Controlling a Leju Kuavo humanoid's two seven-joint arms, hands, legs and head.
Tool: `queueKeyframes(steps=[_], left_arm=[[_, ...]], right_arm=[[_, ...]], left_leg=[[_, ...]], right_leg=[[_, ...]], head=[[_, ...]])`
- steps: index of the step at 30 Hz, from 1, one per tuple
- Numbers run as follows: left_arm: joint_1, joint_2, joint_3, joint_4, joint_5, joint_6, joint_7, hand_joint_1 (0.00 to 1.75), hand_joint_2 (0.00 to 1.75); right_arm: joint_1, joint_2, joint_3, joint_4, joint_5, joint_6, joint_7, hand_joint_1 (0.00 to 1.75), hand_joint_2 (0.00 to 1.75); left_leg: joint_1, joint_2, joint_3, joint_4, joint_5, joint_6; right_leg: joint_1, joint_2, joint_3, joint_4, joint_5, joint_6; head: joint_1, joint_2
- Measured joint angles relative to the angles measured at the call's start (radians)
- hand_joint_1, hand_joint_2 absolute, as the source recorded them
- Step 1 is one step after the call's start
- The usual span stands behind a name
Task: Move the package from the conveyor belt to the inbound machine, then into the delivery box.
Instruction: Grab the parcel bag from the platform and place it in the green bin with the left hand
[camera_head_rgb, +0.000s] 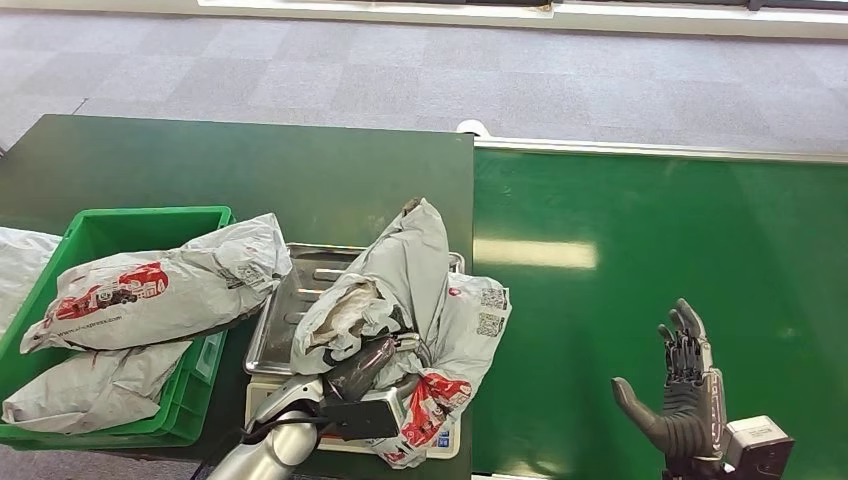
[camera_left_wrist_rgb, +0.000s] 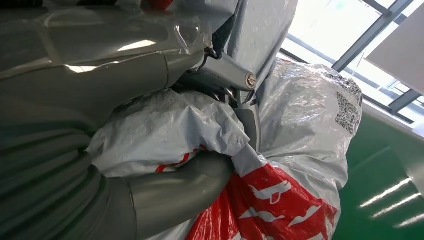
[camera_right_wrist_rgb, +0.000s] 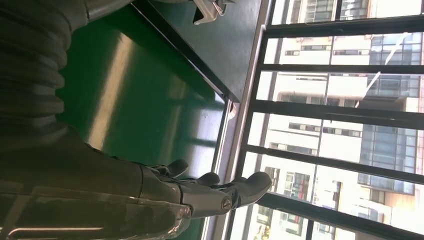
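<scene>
Our left hand (camera_head_rgb: 365, 368) is clutching the grey package (camera_head_rgb: 425, 300) over the inbound machine's steel tray (camera_head_rgb: 285, 310); we've yet to lift it clear toward the green delivery box (camera_head_rgb: 110, 228), our right hand (camera_head_rgb: 680, 400) hovering unclenched, holding nothing.

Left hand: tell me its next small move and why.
Probably lift the package off the metal tray and carry it toward the green crate. The left hand already grips the grey bag, which lies draped over the tray, so the machine step looks reached. The crate holds two similar bags; the right hand hovers open above the conveyor belt.
</scene>
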Motion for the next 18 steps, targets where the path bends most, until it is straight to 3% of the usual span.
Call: queueKeyframes(steps=[16,18], left_arm=[[0.041,-0.003,0.008,-0.050,0.110,0.047,-0.078,1.75,1.75],[0.052,-0.003,0.009,-0.064,0.123,0.051,-0.089,1.75,0.87]], right_arm=[[0.023,0.000,-0.008,-0.019,-0.020,-0.006,-0.011,0.00,1.75],[0.034,0.002,-0.014,-0.030,-0.023,0.004,-0.011,0.00,1.75]], left_leg=[[0.000,0.000,-0.004,0.000,0.000,0.000],[0.000,0.000,-0.006,0.000,0.000,0.000]], right_leg=[[0.000,0.001,-0.005,0.000,0.000,0.000],[0.000,0.001,-0.007,0.000,0.000,0.000]], head=[[0.000,0.000],[0.000,0.000]])
